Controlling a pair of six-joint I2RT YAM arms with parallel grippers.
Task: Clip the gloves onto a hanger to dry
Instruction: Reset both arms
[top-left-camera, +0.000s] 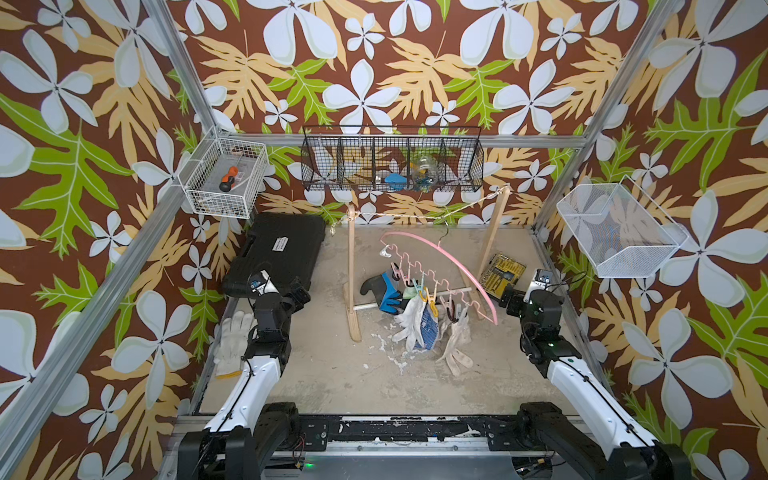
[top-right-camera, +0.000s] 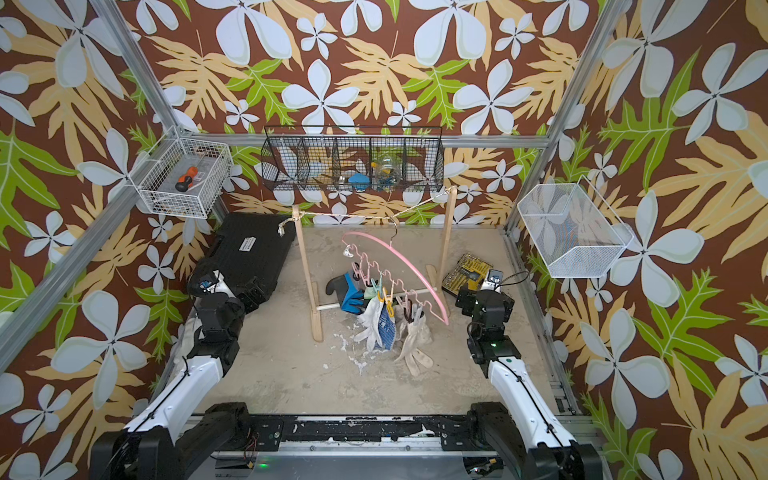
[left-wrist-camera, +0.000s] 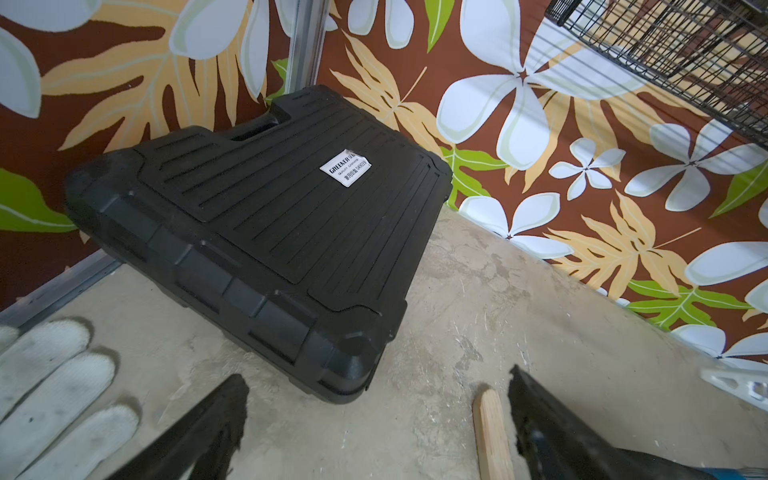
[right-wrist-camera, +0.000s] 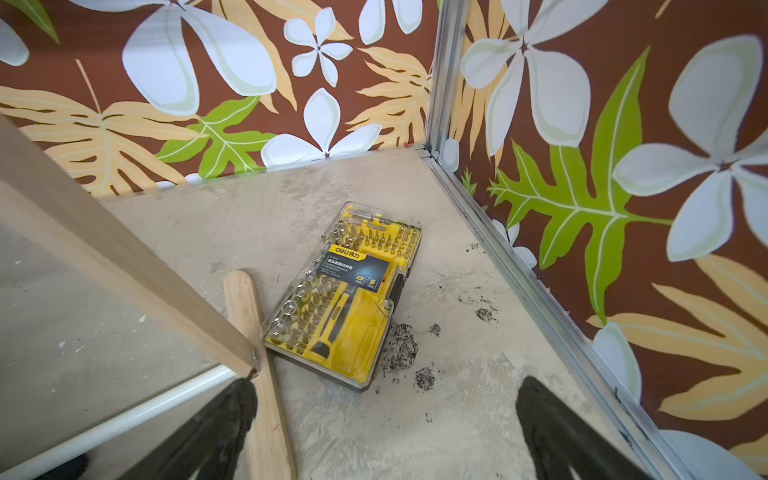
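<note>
The pink hanger (top-left-camera: 484, 296) (top-right-camera: 440, 307) hangs by its black hook from the string of the wooden rack (top-left-camera: 352, 282). Clipped gloves dangle from it to the table: a blue-and-black one (top-left-camera: 386, 293), white knit ones (top-left-camera: 409, 324) and a beige one (top-left-camera: 457, 345). Another white glove (top-left-camera: 230, 340) (left-wrist-camera: 54, 386) lies flat by the left arm. My left gripper (top-left-camera: 300, 293) (left-wrist-camera: 378, 380) is open and empty, left of the rack, near the black case. On the right of the hanger, my right gripper (top-left-camera: 509, 301) (right-wrist-camera: 388, 386) is open and empty near the yellow bit set.
A black tool case (top-left-camera: 278, 249) (left-wrist-camera: 257, 232) fills the back left corner. A yellow bit set (top-left-camera: 498, 274) (right-wrist-camera: 353, 291) lies back right beside the rack's foot (right-wrist-camera: 253, 332). Wire baskets hang on the walls: white (top-left-camera: 224, 183), black (top-left-camera: 392, 164), white mesh (top-left-camera: 619, 232).
</note>
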